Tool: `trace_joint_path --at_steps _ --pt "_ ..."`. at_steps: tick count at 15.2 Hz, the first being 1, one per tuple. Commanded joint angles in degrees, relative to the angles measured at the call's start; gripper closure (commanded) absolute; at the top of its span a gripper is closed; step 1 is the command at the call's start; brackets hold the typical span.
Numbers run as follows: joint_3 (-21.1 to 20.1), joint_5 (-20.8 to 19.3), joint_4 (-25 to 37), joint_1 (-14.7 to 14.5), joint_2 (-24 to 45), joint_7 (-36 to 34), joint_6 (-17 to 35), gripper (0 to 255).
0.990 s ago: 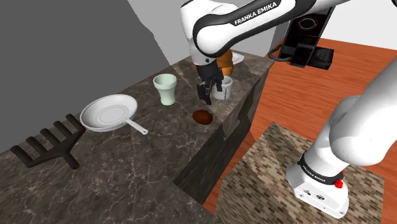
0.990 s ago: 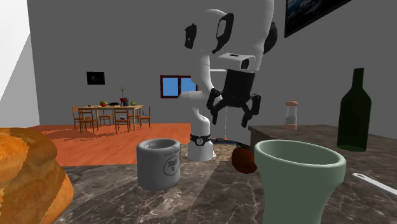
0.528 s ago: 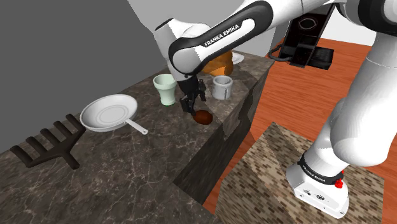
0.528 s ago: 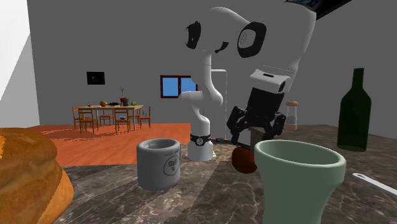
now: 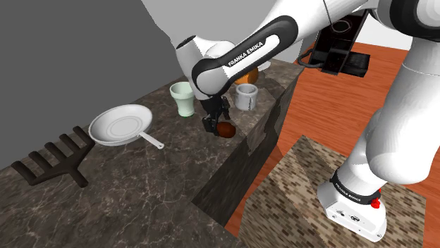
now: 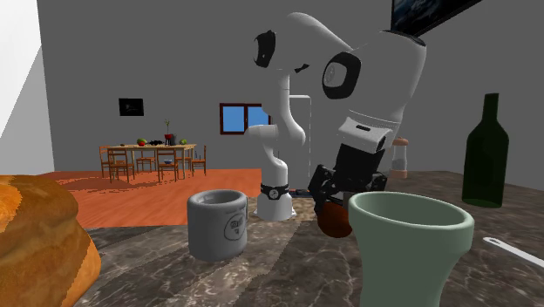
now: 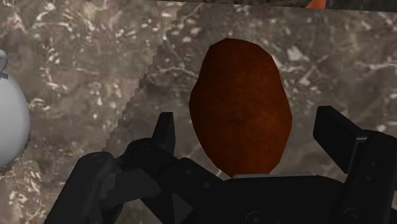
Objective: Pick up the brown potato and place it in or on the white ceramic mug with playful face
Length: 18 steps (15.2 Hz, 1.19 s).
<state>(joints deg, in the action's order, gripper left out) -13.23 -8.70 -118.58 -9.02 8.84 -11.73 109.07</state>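
The brown potato (image 5: 227, 129) lies on the dark marble counter (image 5: 162, 176) near its front edge. My gripper (image 5: 214, 124) is low over it and open. In the wrist view the potato (image 7: 242, 105) sits between the two fingers (image 7: 165, 130), which stand apart on either side without touching it. The white mug with a face (image 5: 246, 96) stands upright farther back on the counter, a short way from the gripper. In the second exterior view, the mug (image 6: 219, 224) is left of the potato (image 6: 332, 218), with the gripper (image 6: 338, 185) just above the potato.
A pale green cup (image 5: 183, 98) stands behind the gripper, and a white pan (image 5: 121, 125) and black rack (image 5: 53, 163) lie toward the shoulder view's left. Bread (image 5: 248, 70) sits behind the mug. A dark bottle (image 6: 486, 153) and shaker (image 6: 399, 157) stand farther off.
The gripper has moved from beside the mug toward the shoulder view's left and down. It now straddles the potato, which has not moved.
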Motion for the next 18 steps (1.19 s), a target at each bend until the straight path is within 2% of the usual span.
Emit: trace_joint_path --at_steps 1,6,7,16,18 --pt "0.02 -0.04 -0.24 0.02 0.03 -0.01 0.31 0" --pt "0.02 -0.04 -0.23 0.02 0.03 -0.01 0.3 0" --pt "0.02 -0.04 -0.23 0.02 0.03 -0.01 0.3 255" --pt "0.02 -0.04 -0.24 0.02 0.03 -0.01 0.31 255" --pt "-0.02 0.23 0.38 0.05 -0.78 0.28 -1.07 255"
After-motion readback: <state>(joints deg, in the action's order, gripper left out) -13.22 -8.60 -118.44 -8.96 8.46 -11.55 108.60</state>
